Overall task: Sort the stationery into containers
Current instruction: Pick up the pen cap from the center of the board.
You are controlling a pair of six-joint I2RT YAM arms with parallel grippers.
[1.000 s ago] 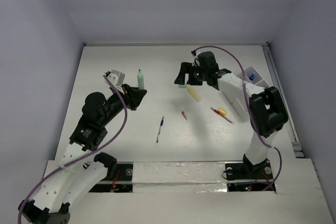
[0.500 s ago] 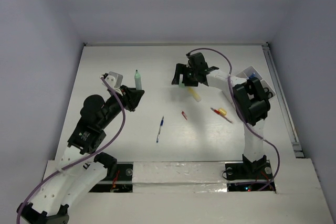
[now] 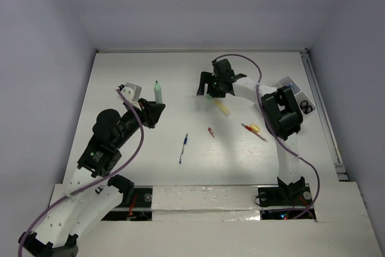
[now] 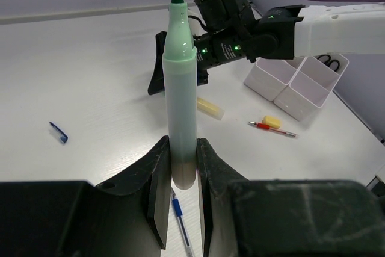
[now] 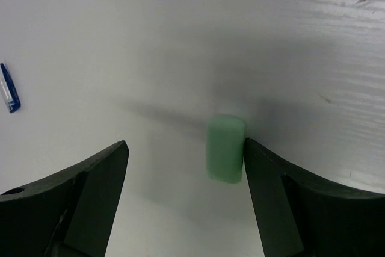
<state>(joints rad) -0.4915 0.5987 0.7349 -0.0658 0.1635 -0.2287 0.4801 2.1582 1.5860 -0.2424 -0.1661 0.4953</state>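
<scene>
My left gripper (image 4: 182,161) clamps the green marker (image 4: 180,88) upright. My right gripper (image 5: 183,156), jaws wide, straddles the green marker's cap on the far-centre tabletop (image 3: 120,70). The scissors (image 4: 331,60) lie in the tray (image 4: 274,85) at the right edge; the blue pen (image 3: 183,147), red pen and yellow marker (image 3: 223,108) are unsorted.

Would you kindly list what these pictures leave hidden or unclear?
- Tray: right arm covers much of it, top view.
- Green marker cap: nearly hidden under the right gripper, top view.
- Blue pen: partly behind the left gripper, left wrist view.
</scene>
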